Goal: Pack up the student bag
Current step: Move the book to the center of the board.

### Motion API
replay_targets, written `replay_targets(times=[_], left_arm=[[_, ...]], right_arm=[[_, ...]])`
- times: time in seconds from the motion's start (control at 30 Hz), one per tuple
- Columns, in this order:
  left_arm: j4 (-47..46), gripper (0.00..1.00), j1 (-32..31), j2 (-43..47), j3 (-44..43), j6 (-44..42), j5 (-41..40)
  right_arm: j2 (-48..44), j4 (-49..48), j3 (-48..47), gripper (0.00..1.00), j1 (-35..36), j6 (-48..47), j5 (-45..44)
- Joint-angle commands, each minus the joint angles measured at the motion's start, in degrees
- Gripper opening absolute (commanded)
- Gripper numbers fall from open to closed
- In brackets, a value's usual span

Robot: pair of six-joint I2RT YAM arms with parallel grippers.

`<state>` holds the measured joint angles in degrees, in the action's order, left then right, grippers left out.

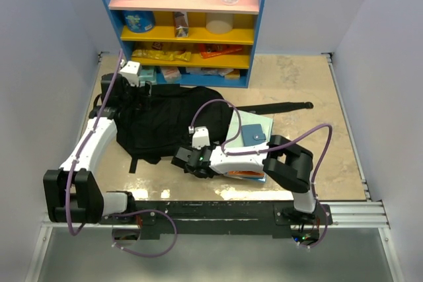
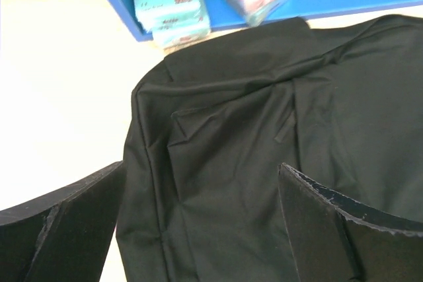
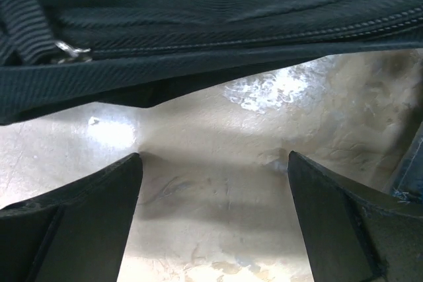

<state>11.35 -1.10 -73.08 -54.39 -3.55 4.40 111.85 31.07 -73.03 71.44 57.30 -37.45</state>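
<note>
Top external: black bag (image 1: pixel 165 120) flat on tabletop (image 1: pixel 317 156), left of centre, just in front of shelf (image 1: pixel 192 31). Looks collapsed, no gaping mouth visible, so not ready for loading yet. One strap (image 1: pixel 281 105) trailing off to the right. Stack of books (image 1: pixel 254 135) right beside bag's right side, partly hidden under right arm. Prob. parked there for a short carry after opening.

Left hand (image 1: pixel 141 89) at bag's far-left corner, nr shelf. Left wrist view: fingers (image 2: pixel 73 222) wide apart, gripping nothing, only crumpled fabric below. Hovers over that corner; can't tell whether touching. Prob. placed to pin or pinch that end vs. sliding.

Right hand (image 1: pixel 183 161) low at bag's near edge. Right wrist view: spread apart too, holding nothing, bare tabletop in the gap, w/ seam, webbing & small metal ring (image 3: pixel 69 49) just ahead. Sits just short of the edge, not on it. Low, flat approach fits getting under or onto the rim to lift it or hunt for the zip. Zip pull itself not made out.

Step, at a guess: opening the bag; packing proper not begun. Risks: soft fabric bunching, catching one layer only, snagging the strap.
</note>
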Motion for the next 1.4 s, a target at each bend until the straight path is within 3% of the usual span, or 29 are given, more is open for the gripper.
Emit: replay_targets(times=[0.0, 0.43, 1.37], left_arm=[[-2.9, 1.0, 0.6, -2.1, 1.4, 0.5, -3.3], [-7.8, 0.94, 0.8, -3.6, 5.8, -2.2, -3.6], [-10.4, 0.93, 1.1, -5.8, 7.1, -4.4, -3.3]], right_arm=[[-0.5, 0.3, 2.2, 0.94, -1.5, 6.1, -1.3], [-4.5, 1.5, 13.8, 0.93, -7.0, 14.2, -4.6], [-8.1, 9.1, 22.1, 0.91, -15.9, 19.3, -9.1]])
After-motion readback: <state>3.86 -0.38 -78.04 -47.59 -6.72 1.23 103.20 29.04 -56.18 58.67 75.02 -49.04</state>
